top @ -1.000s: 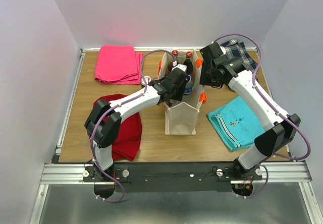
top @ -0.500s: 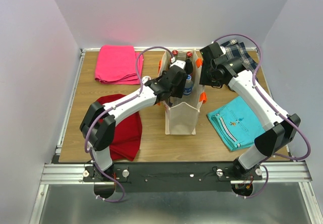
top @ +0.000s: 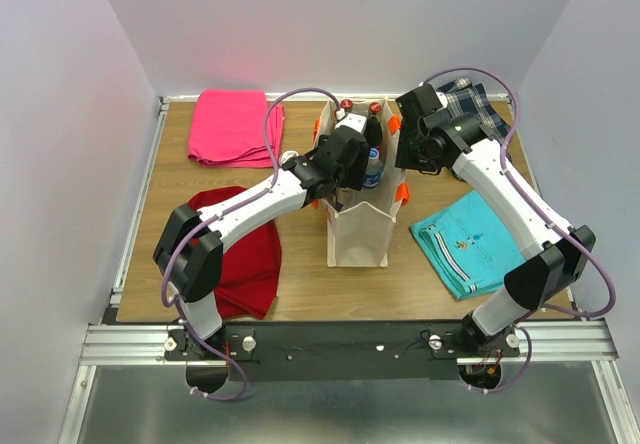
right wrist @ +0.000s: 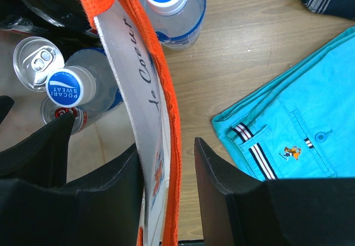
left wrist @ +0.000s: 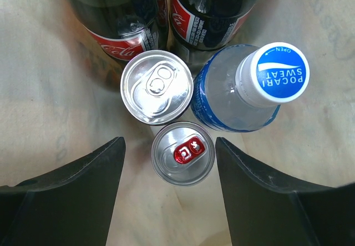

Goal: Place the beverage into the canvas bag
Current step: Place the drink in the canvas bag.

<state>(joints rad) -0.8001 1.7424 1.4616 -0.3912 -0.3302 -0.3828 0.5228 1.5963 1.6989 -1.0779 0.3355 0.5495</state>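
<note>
On the table [top: 300, 286], left to right: 1 pink cloth [top: 235, 127] at back left, 1 red cloth [top: 250, 254] at front left, 1 canvas bag [top: 358, 234] upright in the middle, 1 pair of teal shorts [top: 470, 239] at front right, 1 plaid cloth [top: 478, 104] at back right. That makes 4 cloth items and 1 bag.

Left gripper [top: 350, 162] hangs over the bag's open top, pointing down. Left wrist view: its fingers are spread wide with nothing held. The small can [left wrist: 183, 153], which has a red tab, stands below the gap between them.

There are 5 drinks inside the bag, all upright and packed close together. 2 cola bottles [left wrist: 119, 13] stand side by side at the top of that view. 1 big can [left wrist: 157, 87] sits just below them, with the small can next to it. 1 blue-capped bottle [left wrist: 244, 91] is to the right of the cans.

Right gripper [top: 405, 154] is at the bag's right side. Right wrist view: its fingers [right wrist: 111, 201] sit one inside and one outside the bag, part open around the side wall [right wrist: 141, 74] and the orange strap [right wrist: 166, 107].

1 spare blue-capped bottle [right wrist: 172, 8] stands outside on the table, just beside that wall. Total: 6 drinks, 5 in the bag and 1 out.
</note>
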